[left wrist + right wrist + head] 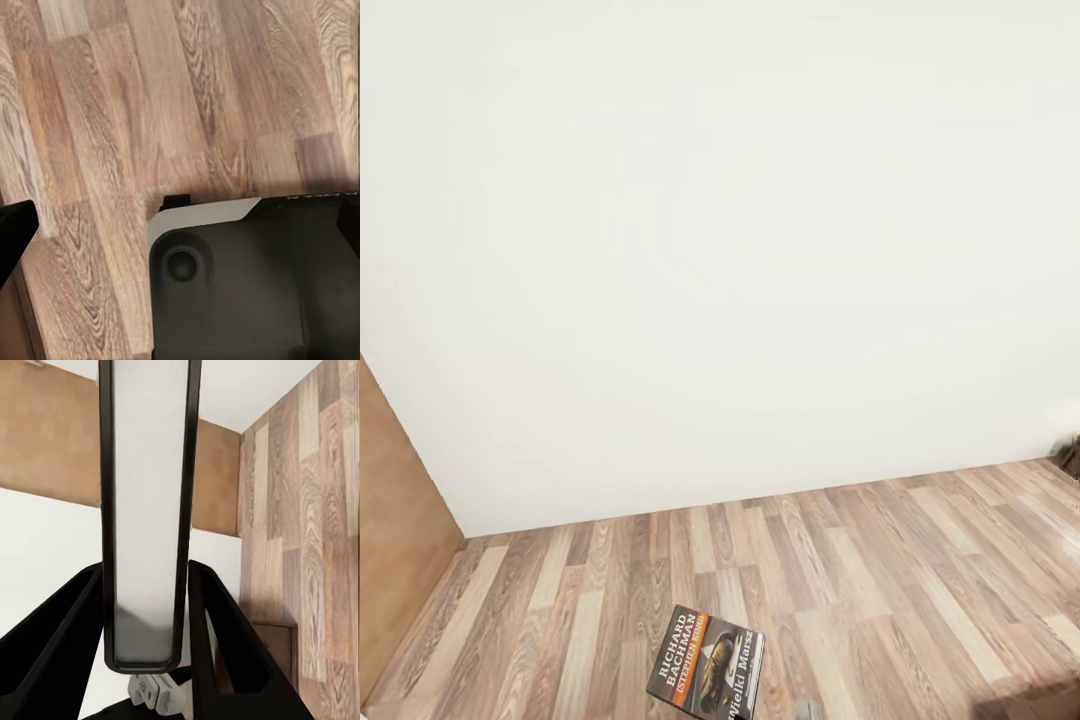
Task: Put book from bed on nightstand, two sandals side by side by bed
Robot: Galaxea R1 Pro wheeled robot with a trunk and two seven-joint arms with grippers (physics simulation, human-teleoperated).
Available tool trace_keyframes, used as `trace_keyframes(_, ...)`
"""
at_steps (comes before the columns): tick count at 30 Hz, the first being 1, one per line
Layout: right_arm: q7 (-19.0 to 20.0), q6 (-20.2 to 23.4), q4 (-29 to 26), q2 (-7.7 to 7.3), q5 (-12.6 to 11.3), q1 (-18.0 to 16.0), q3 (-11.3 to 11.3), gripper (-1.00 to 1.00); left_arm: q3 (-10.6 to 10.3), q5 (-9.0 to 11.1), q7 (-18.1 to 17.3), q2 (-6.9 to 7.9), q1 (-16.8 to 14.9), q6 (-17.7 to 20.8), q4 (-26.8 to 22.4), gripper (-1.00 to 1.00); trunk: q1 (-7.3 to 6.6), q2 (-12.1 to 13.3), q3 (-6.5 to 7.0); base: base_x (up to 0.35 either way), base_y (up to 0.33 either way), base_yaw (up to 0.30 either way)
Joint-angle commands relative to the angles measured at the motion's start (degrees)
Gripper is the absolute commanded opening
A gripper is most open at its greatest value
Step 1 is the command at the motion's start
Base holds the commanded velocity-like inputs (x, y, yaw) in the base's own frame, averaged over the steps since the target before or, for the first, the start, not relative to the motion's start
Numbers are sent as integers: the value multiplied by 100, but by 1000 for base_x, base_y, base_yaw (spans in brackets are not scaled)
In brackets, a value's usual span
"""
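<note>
A: Right now, right wrist view: both black fingers (217,637) sit flat against the covers of the book (146,510), seen edge-on with its pale page block facing the camera. So the right jaws are clenched on the book.

B: And from the head?

A: The book (707,676) hangs in the air above the wooden floor (880,570), cover up, well short of the white wall (720,250). Left jaws: cannot tell; that wrist view gives floor and the robot's dark base (247,285).

B: Handling?

A: Judged light, thin, fairly stiff, glossy cover, so it may slip. Grip near the spine end, squarely across both covers, keeps it from fanning. No nightstand near the book yet.
</note>
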Motion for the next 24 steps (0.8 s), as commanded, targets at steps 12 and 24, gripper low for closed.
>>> trace_keyframes(12, 9, -36, 7, 1, 43, -7, -60, -100, -49, 27, 33, 1, -1, -14, -4, 100, 6, -12, -16, 309, 0, -177)
trace_keyframes(24, 9, -36, 7, 4, 43, -7, -60, -100, -52, 27, 33, 2, 3, -14, -4, 100, 6, -12, -17, 311, 0, -22)
